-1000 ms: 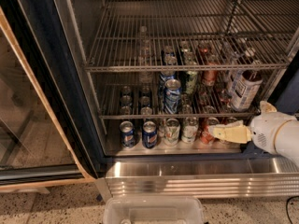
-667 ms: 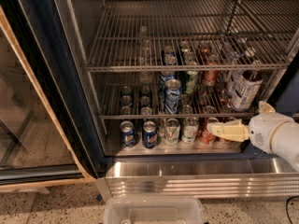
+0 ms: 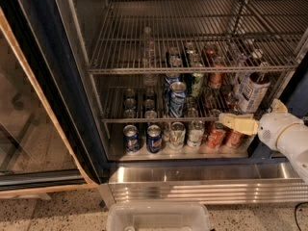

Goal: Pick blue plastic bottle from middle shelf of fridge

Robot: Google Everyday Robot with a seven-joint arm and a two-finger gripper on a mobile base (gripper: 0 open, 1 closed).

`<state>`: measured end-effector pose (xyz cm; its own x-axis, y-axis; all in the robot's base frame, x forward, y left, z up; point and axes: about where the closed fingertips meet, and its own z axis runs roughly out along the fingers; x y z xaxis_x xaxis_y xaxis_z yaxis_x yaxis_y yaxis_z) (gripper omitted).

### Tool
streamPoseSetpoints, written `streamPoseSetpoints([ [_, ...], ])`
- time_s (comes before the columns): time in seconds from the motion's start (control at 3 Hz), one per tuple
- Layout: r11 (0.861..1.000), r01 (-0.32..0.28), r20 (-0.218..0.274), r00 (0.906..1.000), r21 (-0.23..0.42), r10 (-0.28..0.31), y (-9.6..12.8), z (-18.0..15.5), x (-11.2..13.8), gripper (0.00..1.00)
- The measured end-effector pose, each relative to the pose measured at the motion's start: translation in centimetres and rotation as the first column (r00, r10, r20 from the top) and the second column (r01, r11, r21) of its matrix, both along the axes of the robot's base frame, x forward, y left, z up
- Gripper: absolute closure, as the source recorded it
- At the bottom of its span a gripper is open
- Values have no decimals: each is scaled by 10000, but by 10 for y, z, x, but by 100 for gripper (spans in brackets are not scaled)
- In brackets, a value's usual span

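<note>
- We see the fridge [image 3: 67, 105] standing open, its glass door slid to the left.
- The blue plastic bottle [image 3: 252, 91] leans to the right at the far right of the middle shelf [image 3: 115, 120], just behind the front rail.
- The claw [image 3: 236, 122] sits low on the right, pointing left, at about the height of that rail and in front of the red cans [image 3: 217, 134] on the fridge floor.
- It is below and slightly left of the bottle, apart from it.
- The claw is wide open.
- A tall blue can [image 3: 177, 99] stands mid-shelf; two blue cans [image 3: 131, 137] stand on the floor below.
- A clear plastic bin [image 3: 159, 216] lies before the ribbed steel base strip [image 3: 202, 186].
</note>
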<state>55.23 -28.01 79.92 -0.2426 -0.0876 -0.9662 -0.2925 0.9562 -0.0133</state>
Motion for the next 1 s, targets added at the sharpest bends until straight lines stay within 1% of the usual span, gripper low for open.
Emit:
streamPoseSetpoints([
  [0.33, 10000, 0, 0, 10000, 0, 0, 0, 0, 0, 0],
  [0.67, 10000, 29, 11, 10000, 30, -29, 0, 1, 1, 9],
  [1.0, 9994, 337, 137, 9993, -8, -337, -8, 9, 16, 8],
])
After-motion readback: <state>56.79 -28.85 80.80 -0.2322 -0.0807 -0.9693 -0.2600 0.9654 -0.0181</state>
